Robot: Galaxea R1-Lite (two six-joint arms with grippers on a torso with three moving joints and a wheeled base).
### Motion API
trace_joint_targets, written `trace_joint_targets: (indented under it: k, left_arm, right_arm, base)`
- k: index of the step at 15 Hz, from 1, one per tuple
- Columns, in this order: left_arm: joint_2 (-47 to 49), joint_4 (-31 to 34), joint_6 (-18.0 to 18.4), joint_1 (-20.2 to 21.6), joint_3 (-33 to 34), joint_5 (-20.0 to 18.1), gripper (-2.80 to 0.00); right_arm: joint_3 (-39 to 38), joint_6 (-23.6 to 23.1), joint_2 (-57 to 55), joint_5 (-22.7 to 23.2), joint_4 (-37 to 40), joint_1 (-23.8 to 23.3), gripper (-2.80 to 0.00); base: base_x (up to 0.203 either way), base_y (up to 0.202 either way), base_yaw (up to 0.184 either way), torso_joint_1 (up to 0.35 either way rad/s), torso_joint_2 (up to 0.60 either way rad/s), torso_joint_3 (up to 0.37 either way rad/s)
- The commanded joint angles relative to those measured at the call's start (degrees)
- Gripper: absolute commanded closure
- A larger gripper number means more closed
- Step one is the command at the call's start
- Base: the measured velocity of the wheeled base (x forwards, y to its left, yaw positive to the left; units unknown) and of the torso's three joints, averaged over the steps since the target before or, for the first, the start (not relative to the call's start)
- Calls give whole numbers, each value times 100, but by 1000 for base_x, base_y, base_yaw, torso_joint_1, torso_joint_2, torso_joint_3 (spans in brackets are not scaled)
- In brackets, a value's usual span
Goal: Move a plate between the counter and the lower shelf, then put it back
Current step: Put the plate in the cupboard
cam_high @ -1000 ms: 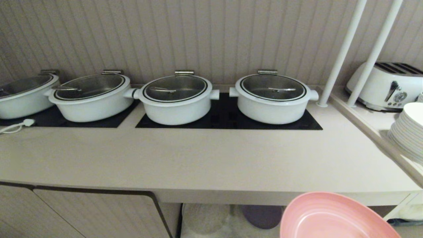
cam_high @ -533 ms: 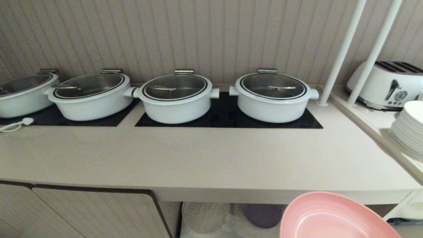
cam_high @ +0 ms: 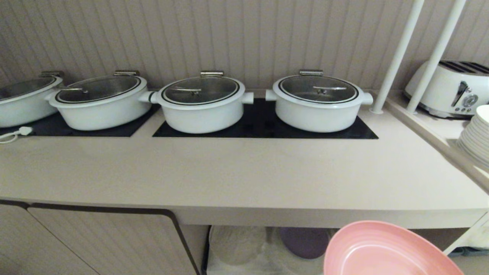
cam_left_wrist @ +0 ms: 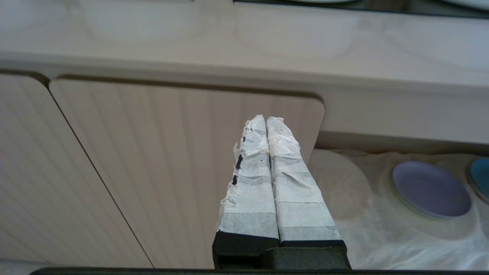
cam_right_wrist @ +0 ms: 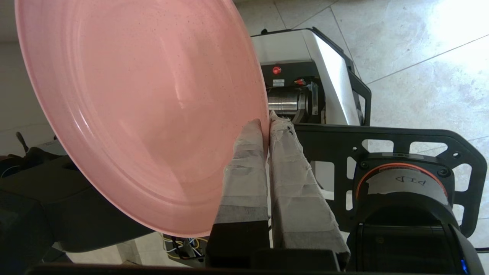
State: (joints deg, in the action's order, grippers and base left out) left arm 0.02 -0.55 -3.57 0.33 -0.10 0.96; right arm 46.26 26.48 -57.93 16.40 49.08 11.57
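The right gripper [cam_right_wrist: 266,124] has its fingers pinched tight on the rim of the pink plate [cam_high: 386,250], held below the worktop [cam_high: 237,175] edge, near the lower shelf [cam_high: 263,259]. The plate rests on neither surface, so setting it down remains. The left gripper [cam_left_wrist: 266,122], fingers closed and empty, idles before the cabinet door below the worktop.

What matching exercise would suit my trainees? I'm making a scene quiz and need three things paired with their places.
Things:
1. round matte pink plate
2. round purple plate
3. white lidded pot on the far right

Places:
A. on the black glass hob panel in the beige counter
B. pinched at its rim by the right tool, below the counter's front edge
C. lying on the white cloth of the lower shelf

Pairs: 1-B, 2-C, 3-A
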Motion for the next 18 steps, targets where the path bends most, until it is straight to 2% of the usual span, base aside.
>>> trace_joint_targets:
  k: [1, 18]
  left_arm:
    - [6, 2, -3, 2, 1, 0, 0]
    - [6, 2, -3, 2, 1, 0, 0]
  right_arm:
    - [-2, 15, -8, 13, 32, 3, 0]
    - [41, 15, 10, -22, 32, 3, 0]
  base:
    - [0, 0, 0, -169, 373, 192]
    - [0, 0, 0, -223, 508, 276]
